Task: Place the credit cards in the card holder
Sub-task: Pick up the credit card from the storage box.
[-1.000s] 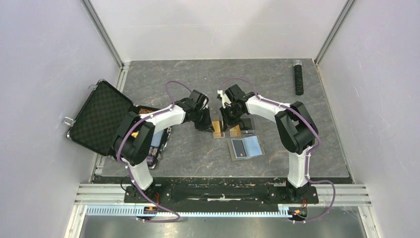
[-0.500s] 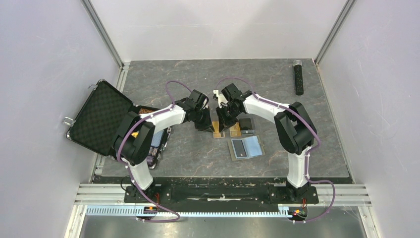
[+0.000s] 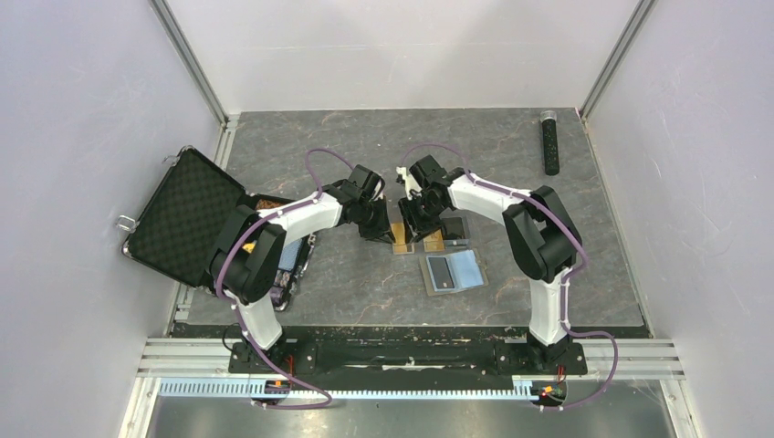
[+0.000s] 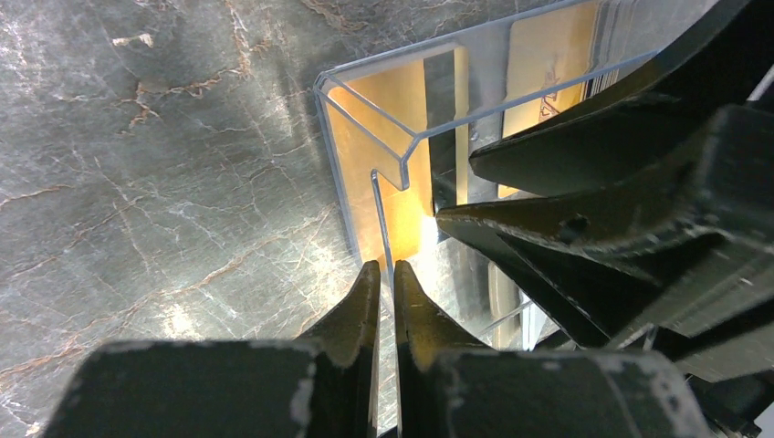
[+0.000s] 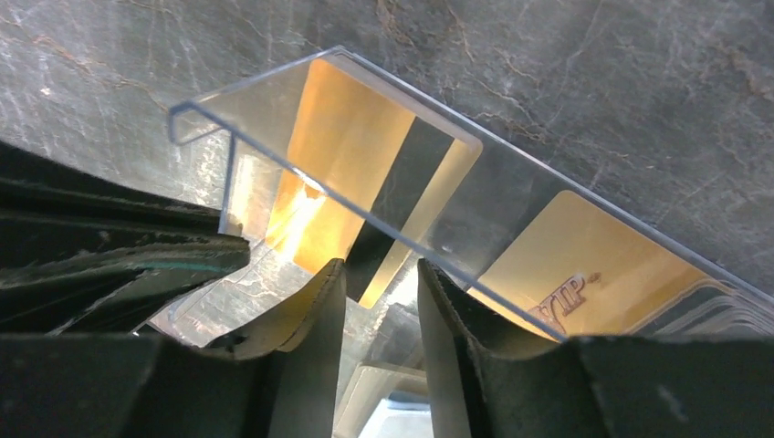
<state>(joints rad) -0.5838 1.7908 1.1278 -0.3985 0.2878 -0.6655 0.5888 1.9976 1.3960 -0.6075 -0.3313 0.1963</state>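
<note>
A small clear plastic box (image 3: 402,234) lies mid-table with an orange-gold credit card (image 4: 383,128) inside, seen with a black stripe in the right wrist view (image 5: 351,137). A second gold card (image 5: 584,260) marked VIP lies beside it (image 3: 434,241). My left gripper (image 4: 383,266) is shut on the thin clear wall of the box (image 4: 402,160); in the top view it sits at the box's left (image 3: 381,228). My right gripper (image 5: 379,272) is open just at the box's open end (image 3: 413,224), holding nothing. The card holder (image 3: 454,272) lies open, light blue inside, nearer than the box.
The open black poker-chip case (image 3: 187,214) stands at the left edge. A black stick-shaped object (image 3: 550,142) lies at the back right. A dark square item (image 3: 454,227) lies right of the cards. White walls enclose the table.
My right gripper has shifted slightly left, closer to the clear box. The left arm, the box and the card holder have not moved.
</note>
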